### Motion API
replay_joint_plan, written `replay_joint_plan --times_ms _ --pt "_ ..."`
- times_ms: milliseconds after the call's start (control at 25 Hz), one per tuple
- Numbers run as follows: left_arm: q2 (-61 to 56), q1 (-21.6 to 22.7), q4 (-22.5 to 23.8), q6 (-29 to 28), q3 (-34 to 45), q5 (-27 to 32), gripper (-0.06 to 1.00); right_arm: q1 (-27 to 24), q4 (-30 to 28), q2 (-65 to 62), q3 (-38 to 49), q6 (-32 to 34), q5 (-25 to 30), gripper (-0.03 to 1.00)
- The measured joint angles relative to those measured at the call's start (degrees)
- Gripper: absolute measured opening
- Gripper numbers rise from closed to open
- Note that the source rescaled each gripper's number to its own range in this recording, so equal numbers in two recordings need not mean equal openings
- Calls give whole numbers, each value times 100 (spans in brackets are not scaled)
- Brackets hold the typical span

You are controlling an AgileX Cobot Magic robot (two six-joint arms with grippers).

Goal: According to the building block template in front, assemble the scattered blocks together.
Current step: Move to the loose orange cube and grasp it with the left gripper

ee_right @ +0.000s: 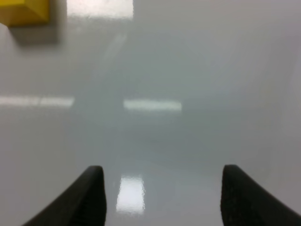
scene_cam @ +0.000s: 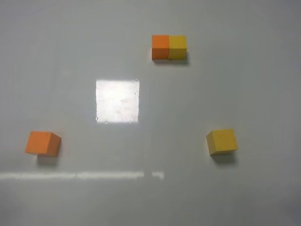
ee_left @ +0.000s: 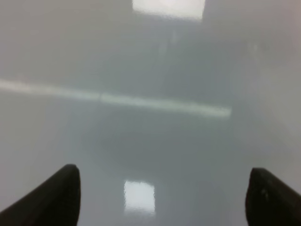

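Exterior high view shows you a glossy grey table (scene_cam: 141, 197) with the joined orange-and-yellow block template (scene_cam: 169, 47) near the frame's top, right of centre. The loose orange matte cube (scene_cam: 43, 143) sits by the left edge. The loose yellow matte cube (scene_cam: 222, 141) lies well apart to the right, with bare tabletop between them. Your left gripper (ee_left: 164, 175) and right gripper (ee_right: 162, 172) hang over the surface with jaws spread wide, holding nothing.

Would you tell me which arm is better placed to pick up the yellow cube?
Right. The yellow cube lies on the right of the high view and shows ahead of the open right gripper; the left wrist view shows no cube.
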Motion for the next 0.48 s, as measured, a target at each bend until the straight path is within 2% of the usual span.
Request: replay_joint_plan --times_ms 480 --pt "0 0 0 0 0 0 96 0 0 0 0 0 0 32"
